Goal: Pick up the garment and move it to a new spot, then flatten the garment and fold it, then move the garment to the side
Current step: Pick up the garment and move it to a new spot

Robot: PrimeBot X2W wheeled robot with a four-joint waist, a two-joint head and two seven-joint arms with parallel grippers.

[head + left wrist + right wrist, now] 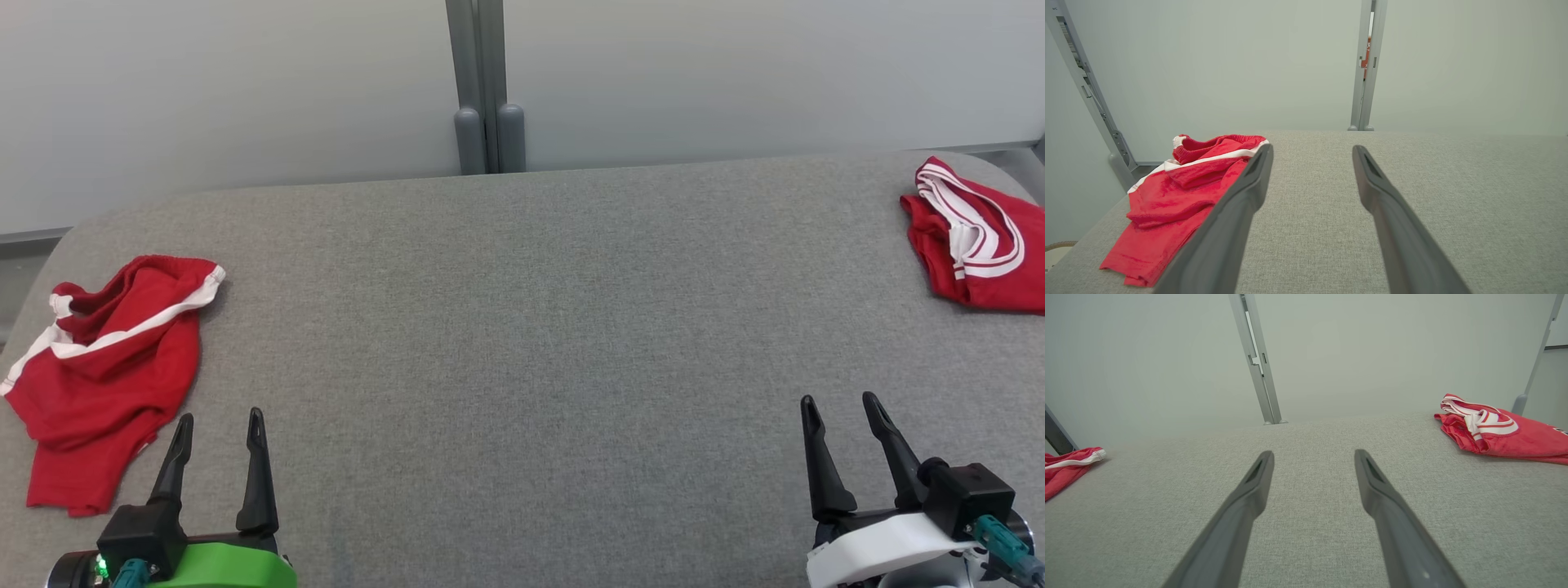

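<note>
My L gripper [220, 416] sits low at the near edge of the table. Its fingers are spread wide w/ nothing btwn them, tips aimed away from me. R gripper [839, 398] is the same: fingers apart, holding nothing, near edge on the R side. Both are over the grey cloth-covered table [522, 327]; the tips don't touch it.

The crumpled red garment [106, 359] w/ a white stripe lies just beside my L gripper, on its L, by the table's L edge. It's bunched up, waistband end farthest from me. In the L wrist view my L finger covers part of it; they don't touch.

The folded red garment [971, 245] w/ white trim lies at the far R corner, well apart from my R gripper.

Behind the table: pale wall panels w/ a grey post [487, 82] at the middle.
</note>
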